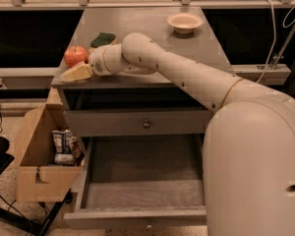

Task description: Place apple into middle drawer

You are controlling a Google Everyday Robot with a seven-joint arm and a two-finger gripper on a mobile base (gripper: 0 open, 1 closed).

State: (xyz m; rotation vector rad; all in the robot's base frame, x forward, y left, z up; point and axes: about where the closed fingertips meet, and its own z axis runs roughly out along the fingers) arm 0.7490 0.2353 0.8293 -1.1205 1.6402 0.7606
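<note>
White robot arm (196, 82) stretched across grey cabinet top (152, 33), middle drawer (142, 191) pulled open below, cardboard box (32, 132) at left, gripper (77, 70) at the top's front-left corner, open or closed cannot be told, apple (73, 54) just behind it, bowl (185, 22) well back

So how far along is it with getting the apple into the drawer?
Done: the middle drawer is already pulled open. In hand: the pincer is at the near corner of the tabletop, right beside the apple, which sits on the tabletop. Left: lifting the apple, carrying it down and setting it in the drawer.
</note>
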